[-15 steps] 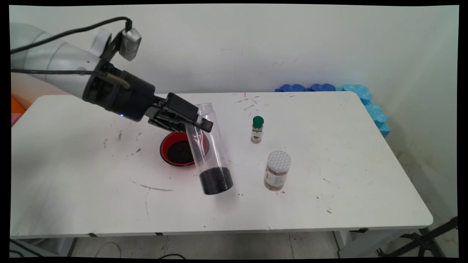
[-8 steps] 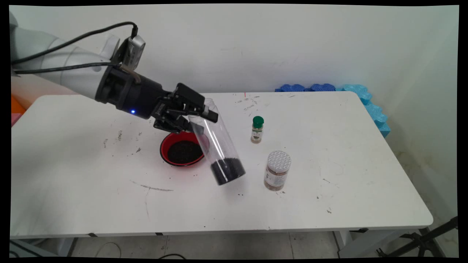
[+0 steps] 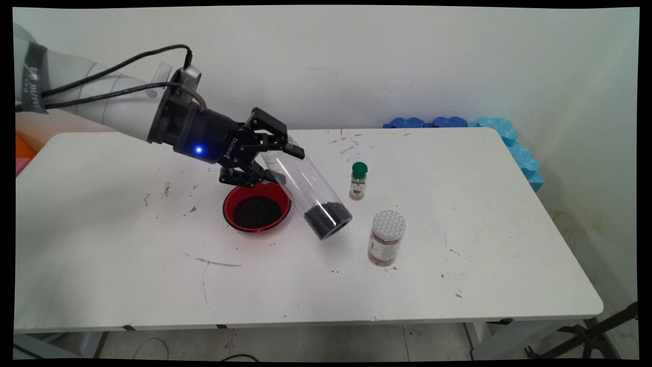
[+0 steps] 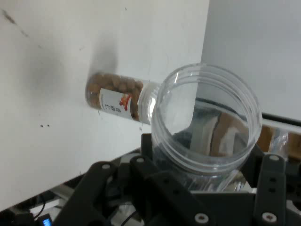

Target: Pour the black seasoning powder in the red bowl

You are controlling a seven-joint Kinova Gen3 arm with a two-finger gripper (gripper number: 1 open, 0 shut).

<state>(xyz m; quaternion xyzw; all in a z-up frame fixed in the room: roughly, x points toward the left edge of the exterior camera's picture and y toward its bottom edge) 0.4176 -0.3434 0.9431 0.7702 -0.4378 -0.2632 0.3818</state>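
Note:
My gripper (image 3: 279, 162) is shut on a tall clear plastic jar (image 3: 308, 189), gripping it near its open mouth. The jar hangs tilted above the table, mouth up and to the left, base down and to the right. Black granules (image 3: 327, 218) lie in its base. Just below the hand sits a red bowl (image 3: 232, 214) holding dark granules. In the hand view the jar's open rim (image 4: 162, 99) fills the middle, held between the black fingers (image 4: 149, 147). A jar of brown pieces (image 4: 114, 96) shows beyond it.
A small spice bottle with a green cap (image 3: 358, 180) stands right of the tilted jar. A white-lidded jar of brown pieces (image 3: 386, 237) stands in front of it. Blue foam pieces (image 3: 489, 130) line the table's far right corner. Dark specks dot the white table (image 3: 127, 265).
The hand has turned and sunk a little. The clear jar has tipped further over, its base swinging up and to the right, and the granules have shifted along its lower side.

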